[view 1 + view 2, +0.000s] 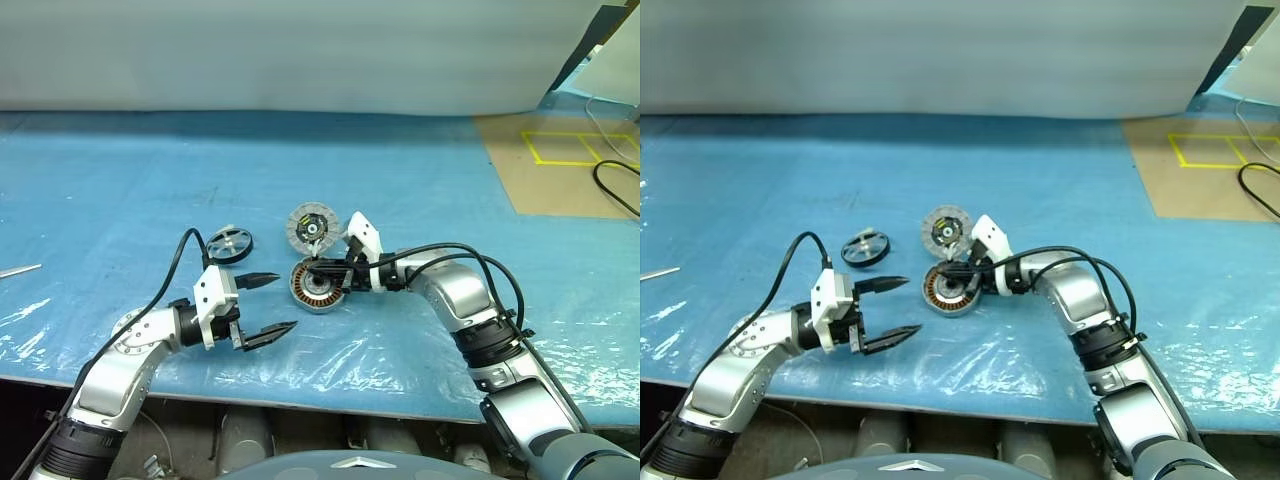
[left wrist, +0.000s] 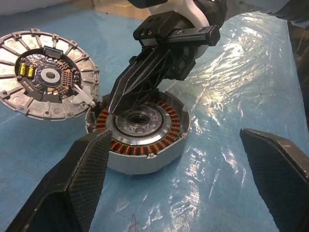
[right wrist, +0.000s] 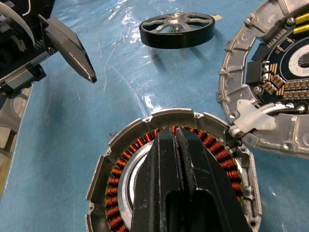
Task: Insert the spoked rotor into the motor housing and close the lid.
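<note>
Right gripper (image 3: 179, 140) jaws shut, empty, over motor housing (image 1: 316, 287); left gripper (image 1: 272, 304) jaws wide, empty; should fetch spoked rotor (image 1: 230, 243) first, lid (image 1: 311, 228) beside housing

Blue-covered table (image 1: 120, 180), housing (image 1: 316, 288), lid (image 1: 311, 229), rotor (image 1: 229, 244)

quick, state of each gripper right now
left gripper: open, holding nothing.
right gripper: shut, empty, tips over the motor housing.
</note>
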You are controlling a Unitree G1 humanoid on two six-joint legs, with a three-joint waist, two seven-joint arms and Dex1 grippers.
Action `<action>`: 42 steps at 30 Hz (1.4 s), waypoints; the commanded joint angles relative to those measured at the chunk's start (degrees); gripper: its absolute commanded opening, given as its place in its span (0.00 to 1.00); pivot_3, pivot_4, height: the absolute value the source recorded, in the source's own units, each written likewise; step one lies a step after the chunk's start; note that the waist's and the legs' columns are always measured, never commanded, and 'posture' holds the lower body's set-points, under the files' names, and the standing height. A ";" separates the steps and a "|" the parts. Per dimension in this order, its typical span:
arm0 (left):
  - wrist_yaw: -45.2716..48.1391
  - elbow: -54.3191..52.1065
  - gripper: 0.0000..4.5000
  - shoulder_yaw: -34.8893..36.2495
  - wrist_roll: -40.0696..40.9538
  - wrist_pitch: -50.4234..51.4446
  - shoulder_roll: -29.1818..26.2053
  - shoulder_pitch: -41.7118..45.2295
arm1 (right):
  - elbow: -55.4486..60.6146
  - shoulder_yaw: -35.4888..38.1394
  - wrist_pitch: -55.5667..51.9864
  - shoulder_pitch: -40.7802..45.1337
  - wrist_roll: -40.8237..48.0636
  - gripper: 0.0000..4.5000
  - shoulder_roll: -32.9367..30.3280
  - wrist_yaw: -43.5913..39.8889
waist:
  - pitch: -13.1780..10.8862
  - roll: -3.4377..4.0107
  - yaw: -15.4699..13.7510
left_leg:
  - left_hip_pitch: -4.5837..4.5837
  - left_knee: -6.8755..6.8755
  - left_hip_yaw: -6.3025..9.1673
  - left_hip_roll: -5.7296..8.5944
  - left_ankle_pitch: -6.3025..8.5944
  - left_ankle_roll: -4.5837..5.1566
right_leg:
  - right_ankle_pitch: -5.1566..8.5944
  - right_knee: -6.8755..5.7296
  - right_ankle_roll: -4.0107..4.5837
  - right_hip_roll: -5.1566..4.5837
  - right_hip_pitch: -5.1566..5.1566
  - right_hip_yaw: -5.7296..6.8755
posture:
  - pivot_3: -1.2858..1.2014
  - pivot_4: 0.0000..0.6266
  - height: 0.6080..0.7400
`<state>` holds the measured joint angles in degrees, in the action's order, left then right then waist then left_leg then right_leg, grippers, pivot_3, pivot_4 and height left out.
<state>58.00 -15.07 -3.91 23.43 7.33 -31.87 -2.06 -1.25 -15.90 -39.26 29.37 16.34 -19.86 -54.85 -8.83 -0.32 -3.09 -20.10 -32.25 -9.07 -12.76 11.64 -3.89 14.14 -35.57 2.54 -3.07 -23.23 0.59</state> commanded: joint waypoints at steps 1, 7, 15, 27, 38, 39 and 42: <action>0.34 -1.85 1.00 0.53 0.63 -0.40 -0.59 -0.22 | 3.80 0.66 -0.47 1.18 2.24 0.01 0.11 -0.74 | 0.00 0.00 0.01 | 0.00 0.00 0.00 0.00 0.00 0.00 | 0.00 0.00 0.00 0.00 0.00 0.00 | 0.52 0.24 1.00; 0.33 -1.82 1.00 0.59 0.93 -0.04 -0.76 0.01 | 1.37 -2.48 1.18 -0.52 -0.02 0.01 -1.70 -1.63 | 0.00 0.00 0.05 | 0.00 0.00 0.00 0.00 0.00 0.00 | 0.00 0.02 0.00 0.00 0.00 0.00 | 0.52 0.24 1.00; 0.12 -1.87 1.00 0.26 0.86 0.19 -0.59 0.29 | -4.87 -9.10 7.53 -3.20 -7.19 0.01 -3.54 -1.25 | 0.01 -0.01 0.46 | 0.16 0.01 -0.02 0.00 0.00 0.00 | 0.01 0.03 0.00 -0.01 0.24 -0.02 | 0.52 0.24 1.00; -0.07 -1.57 1.00 0.08 0.85 0.19 -0.20 0.83 | -0.40 2.08 -1.71 0.49 5.17 0.01 0.40 -2.24 | -0.01 0.00 0.49 | 0.06 -0.04 -0.02 0.00 0.00 0.01 | 0.01 0.05 0.00 -0.01 0.09 -0.03 | 0.52 0.24 1.00; -0.54 -2.62 1.00 0.09 0.94 0.68 -0.05 -0.21 | -2.55 -5.96 4.74 -1.93 -3.24 0.01 -2.94 -1.48 | -0.01 -0.01 0.56 | 0.03 0.05 -0.02 -0.01 0.00 0.00 | 0.00 0.10 0.00 0.00 0.04 0.01 | 0.52 0.24 1.00; -0.57 -2.65 1.00 0.08 0.94 0.72 -0.04 -0.26 | -2.85 -6.89 5.72 -2.13 -4.16 0.01 -3.45 -1.81 | -0.01 -0.01 0.54 | 0.06 0.04 -0.03 -0.01 0.01 0.00 | 0.01 0.10 0.00 0.00 0.05 0.00 | 0.52 0.24 1.00; -0.53 -2.56 1.00 0.13 0.86 0.70 -0.16 -0.28 | -3.13 -6.73 5.90 -2.54 -3.81 0.01 -3.39 -1.89 | 0.00 -0.01 0.51 | 0.19 0.00 -0.03 -0.01 0.00 0.01 | 0.01 0.09 0.00 -0.01 0.23 -0.01 | 0.52 0.24 1.00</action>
<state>57.59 -15.55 -4.10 23.57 8.10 -31.92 -2.34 -2.58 -21.30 -32.74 28.18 13.99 -22.68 -56.97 -8.83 -0.33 -2.58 -19.89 -32.25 -9.10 -12.76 11.65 -3.88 14.15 -35.47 2.54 -3.09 -22.99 0.58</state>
